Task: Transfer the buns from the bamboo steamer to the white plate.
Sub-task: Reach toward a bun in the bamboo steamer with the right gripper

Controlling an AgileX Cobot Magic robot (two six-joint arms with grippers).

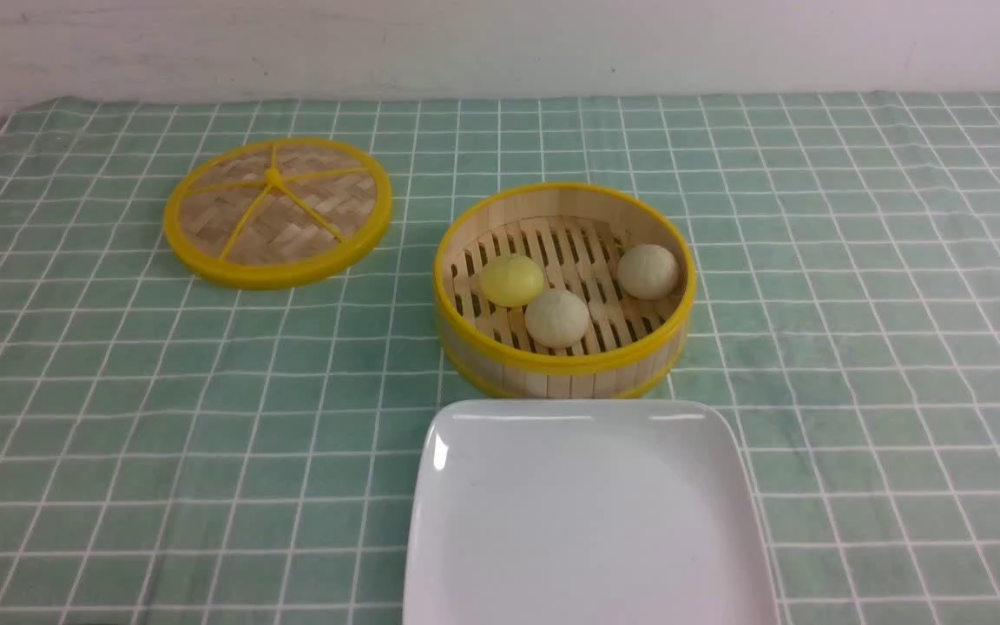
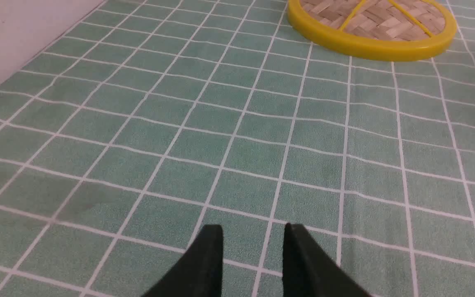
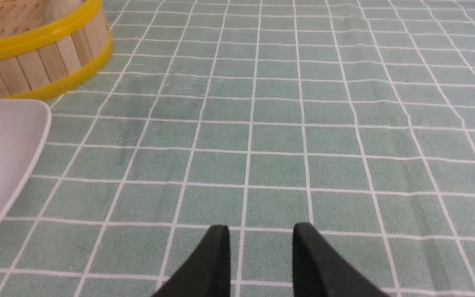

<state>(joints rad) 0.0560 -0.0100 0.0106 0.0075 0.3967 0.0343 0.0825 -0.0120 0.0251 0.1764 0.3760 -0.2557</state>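
The bamboo steamer (image 1: 562,366) stands mid-table with three buns on its slatted floor: a smooth pale yellow bun (image 1: 511,279) at the left, a beige bun (image 1: 556,318) in front and a beige bun (image 1: 648,271) at the right. Directly in front of it lies the white plate (image 1: 587,521), with nothing on it. Neither gripper shows in the front view. My left gripper (image 2: 254,226) is open over bare cloth, far from the steamer. My right gripper (image 3: 261,226) is open over cloth too, with the steamer (image 3: 39,53) and a plate corner (image 3: 2,156) off to its side.
A flat woven lid (image 1: 277,211) with yellow rim and spokes lies at the back left, also seen ahead of the left gripper as the lid (image 2: 371,24). A green checked cloth (image 1: 882,347) covers the table. A pale wall runs behind and along the left edge.
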